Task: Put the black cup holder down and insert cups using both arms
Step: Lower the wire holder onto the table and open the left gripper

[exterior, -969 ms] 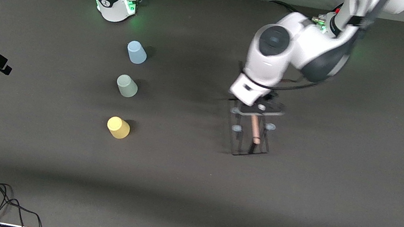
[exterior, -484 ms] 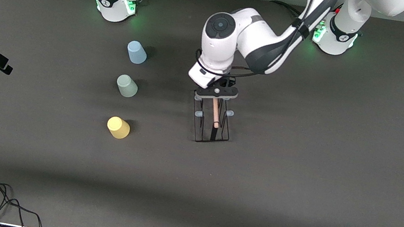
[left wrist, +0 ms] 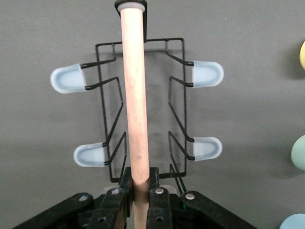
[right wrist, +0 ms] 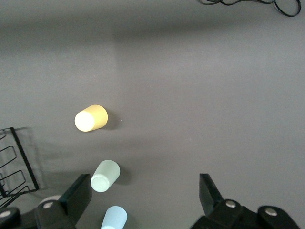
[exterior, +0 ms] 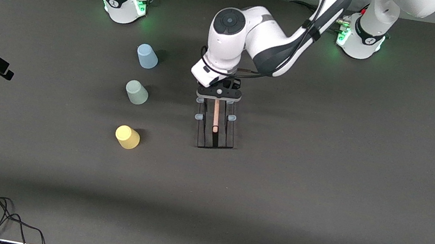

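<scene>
The black cup holder (exterior: 215, 124) is sitting just above the middle of the front view, a black wire rack with a light wooden rod handle (left wrist: 135, 95) running along its top and pale blue-capped pegs (left wrist: 208, 74) sticking out on both sides. The left gripper (exterior: 219, 95) is clamping the rod's upper end. The three cups are standing upside down in a column in the frame's upper-middle: light blue cup (exterior: 146, 56) uppermost, pale green cup (exterior: 136, 92) in between, yellow cup (exterior: 127, 137) lowest.

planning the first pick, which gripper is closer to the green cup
Left. The left gripper grips the rack beside the green cup; the right gripper waits open above the table's left side.
</scene>
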`<action>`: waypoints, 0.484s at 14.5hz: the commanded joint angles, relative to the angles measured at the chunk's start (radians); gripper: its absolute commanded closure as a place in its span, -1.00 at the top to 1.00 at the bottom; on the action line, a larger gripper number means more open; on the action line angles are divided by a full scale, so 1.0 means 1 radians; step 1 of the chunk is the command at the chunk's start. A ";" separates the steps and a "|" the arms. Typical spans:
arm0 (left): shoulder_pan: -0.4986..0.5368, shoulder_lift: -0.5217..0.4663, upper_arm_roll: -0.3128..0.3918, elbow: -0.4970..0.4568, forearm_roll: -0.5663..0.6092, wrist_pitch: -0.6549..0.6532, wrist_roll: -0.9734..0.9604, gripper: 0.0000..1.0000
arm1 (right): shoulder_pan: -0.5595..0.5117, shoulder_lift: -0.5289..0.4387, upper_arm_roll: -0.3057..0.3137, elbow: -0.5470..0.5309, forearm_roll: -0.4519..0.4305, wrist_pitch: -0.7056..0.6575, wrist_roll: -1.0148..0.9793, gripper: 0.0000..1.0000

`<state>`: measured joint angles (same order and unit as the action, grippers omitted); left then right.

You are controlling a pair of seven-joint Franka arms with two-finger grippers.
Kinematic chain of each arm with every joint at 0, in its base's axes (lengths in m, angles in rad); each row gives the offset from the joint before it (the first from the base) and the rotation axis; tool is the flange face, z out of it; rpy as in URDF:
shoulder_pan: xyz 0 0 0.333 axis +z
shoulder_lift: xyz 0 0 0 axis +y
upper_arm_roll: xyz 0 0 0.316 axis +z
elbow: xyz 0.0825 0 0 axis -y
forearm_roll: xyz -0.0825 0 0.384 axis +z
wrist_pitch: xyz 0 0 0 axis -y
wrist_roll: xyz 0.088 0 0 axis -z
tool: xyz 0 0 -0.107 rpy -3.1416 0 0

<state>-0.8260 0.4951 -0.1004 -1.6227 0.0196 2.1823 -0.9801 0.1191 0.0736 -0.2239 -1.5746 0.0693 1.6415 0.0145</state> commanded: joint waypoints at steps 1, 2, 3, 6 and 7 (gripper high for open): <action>-0.022 0.026 0.007 0.035 -0.012 -0.013 0.078 -1.00 | 0.004 -0.006 -0.005 -0.002 0.010 -0.008 0.002 1.00; -0.022 0.026 0.007 0.035 -0.013 -0.012 0.071 -0.96 | 0.004 -0.006 -0.005 -0.002 0.010 -0.008 0.002 1.00; -0.022 0.028 0.007 0.035 -0.016 -0.004 0.064 -0.95 | 0.004 -0.006 -0.005 -0.002 0.010 -0.008 0.002 1.00; -0.019 0.026 0.007 0.038 -0.018 -0.009 0.061 -0.47 | 0.002 -0.008 -0.005 -0.002 0.010 -0.008 0.002 1.00; -0.019 0.026 0.007 0.040 -0.021 -0.007 0.058 -0.26 | 0.002 -0.006 -0.006 -0.002 0.010 -0.008 0.002 1.00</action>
<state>-0.8346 0.5120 -0.1014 -1.6105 0.0162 2.1872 -0.9320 0.1190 0.0736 -0.2239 -1.5749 0.0693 1.6414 0.0145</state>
